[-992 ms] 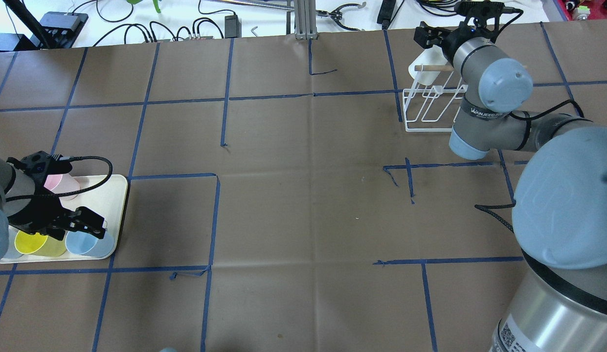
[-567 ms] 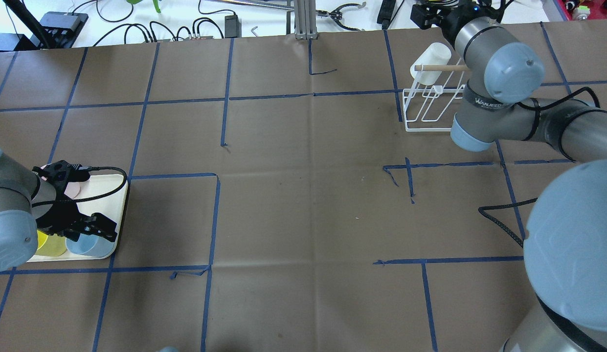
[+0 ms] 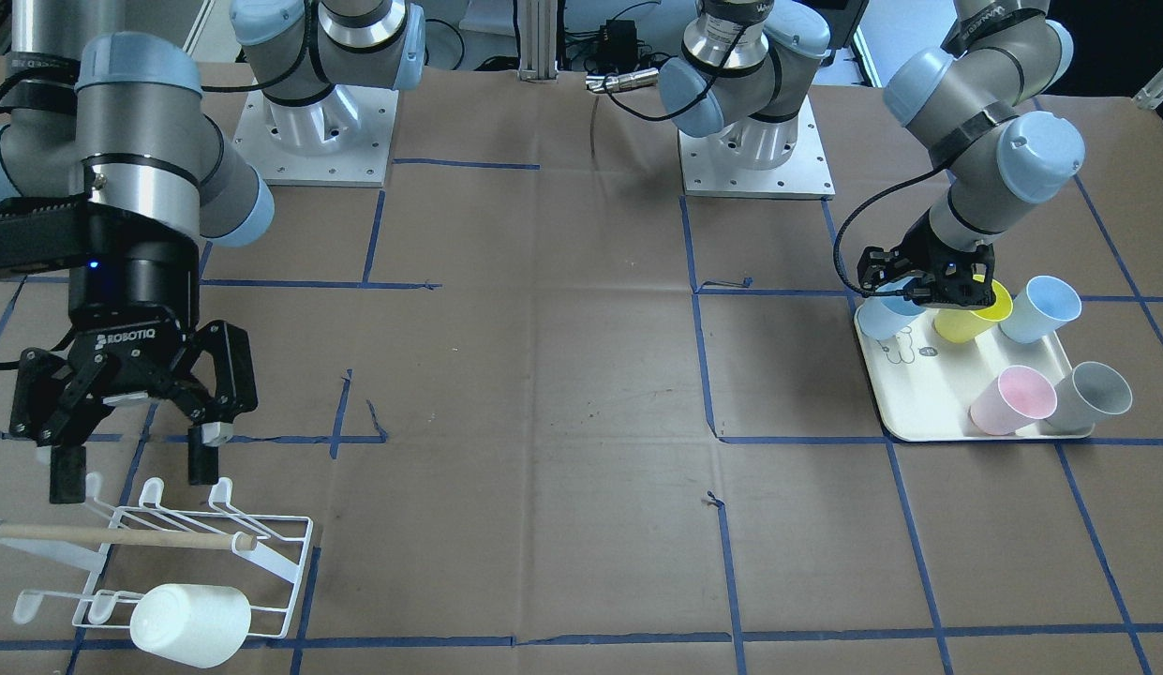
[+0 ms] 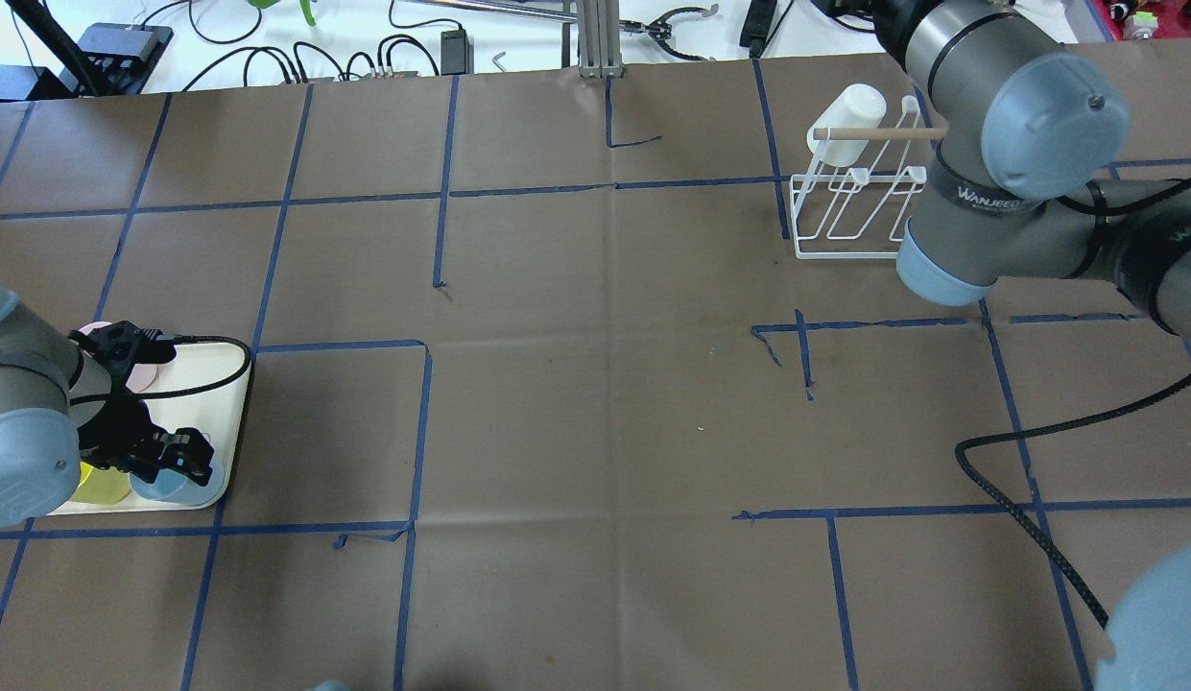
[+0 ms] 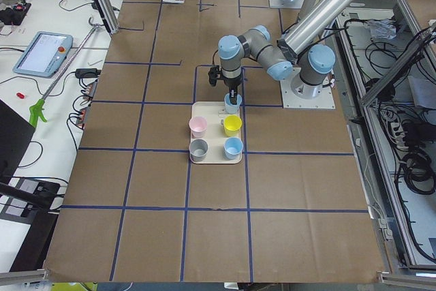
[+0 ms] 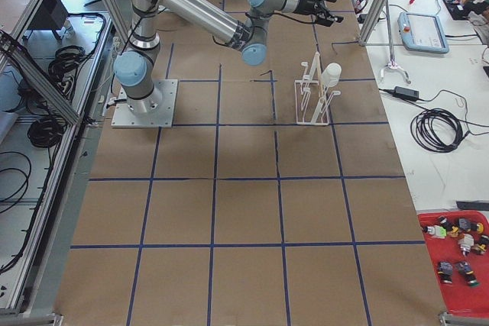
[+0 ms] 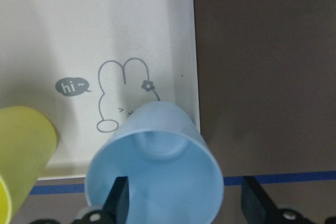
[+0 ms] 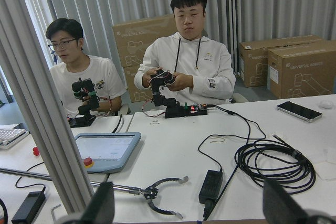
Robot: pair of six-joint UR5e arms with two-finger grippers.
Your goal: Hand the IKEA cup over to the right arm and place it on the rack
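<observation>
Straddling the wall of the upright blue cup [image 7: 155, 166] at the tray [image 7: 79, 35] corner with the left gripper [image 7: 187, 201], jaws apart, one finger inside. Far across from the right gripper [image 3: 134, 473], spread wide by the rack [image 3: 122, 536].

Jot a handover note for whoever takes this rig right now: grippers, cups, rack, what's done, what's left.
Left gripper: open, low over the light blue cup on the tray, one finger inside its rim, one outside; not gripped.
Right gripper: open, empty, above the rack.
Done: one white cup sits on the rack.
Left: grip that cup, hand it to the right gripper, place it on the rack.
Also on the tray: yellow cup, pink cup, grey cup, second blue cup.
</observation>
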